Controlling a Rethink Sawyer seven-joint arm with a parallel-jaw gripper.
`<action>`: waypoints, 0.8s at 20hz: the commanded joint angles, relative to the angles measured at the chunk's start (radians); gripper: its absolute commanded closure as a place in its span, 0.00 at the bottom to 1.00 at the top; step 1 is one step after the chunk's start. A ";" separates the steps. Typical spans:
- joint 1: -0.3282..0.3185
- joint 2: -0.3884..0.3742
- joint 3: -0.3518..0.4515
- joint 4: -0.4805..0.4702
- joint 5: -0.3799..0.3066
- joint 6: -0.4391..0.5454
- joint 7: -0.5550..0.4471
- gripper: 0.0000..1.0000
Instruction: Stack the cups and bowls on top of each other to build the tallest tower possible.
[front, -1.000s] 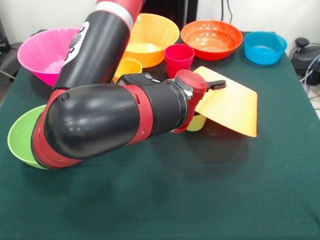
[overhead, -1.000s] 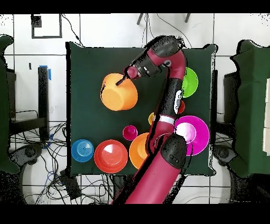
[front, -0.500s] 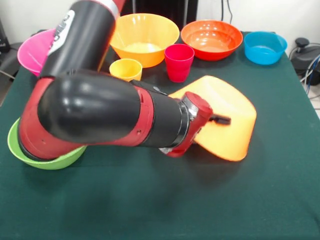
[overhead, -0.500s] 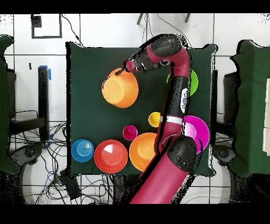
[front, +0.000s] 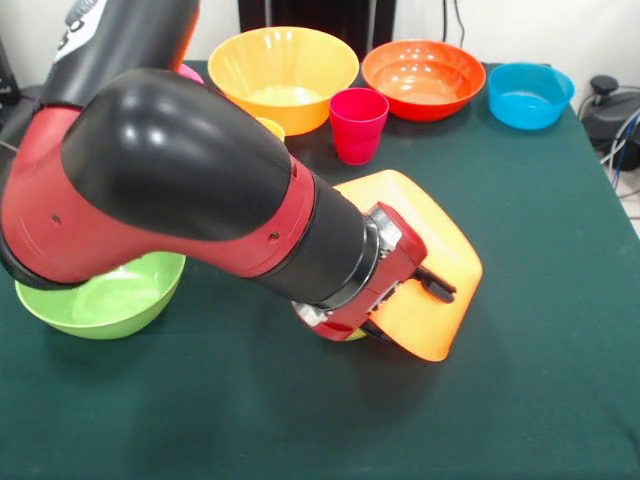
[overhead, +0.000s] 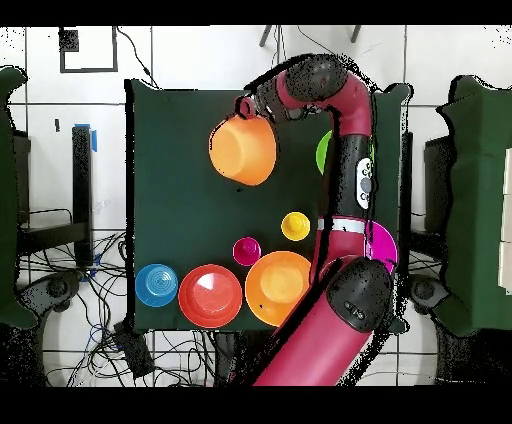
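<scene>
A large flared orange bowl hangs tilted, mouth down, just over the table, with my gripper shut on its rim. A sliver of a lime green cup peeks out under my wrist. At the far side stand the other large orange bowl, the red-orange bowl and the small blue bowl. A magenta-red cup stands upright before them. The yellow-orange cup is mostly hidden in the front view.
The lime green bowl sits at the left of the front view, partly under my elbow. The arm covers most of the pink bowl. No tower stands on the green table.
My arm has swung the held orange bowl nearer to the table's front edge and lowered it. The lime green cup, seen beside the bowl before, now lies almost hidden beneath the wrist.
</scene>
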 joint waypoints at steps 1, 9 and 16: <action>0.015 -0.039 -0.193 0.009 -0.082 -0.070 -0.339 0.00; 0.053 -0.026 -0.206 -0.064 -0.061 0.064 -0.330 0.00; 0.067 0.033 -0.196 -0.114 -0.013 0.198 -0.300 0.00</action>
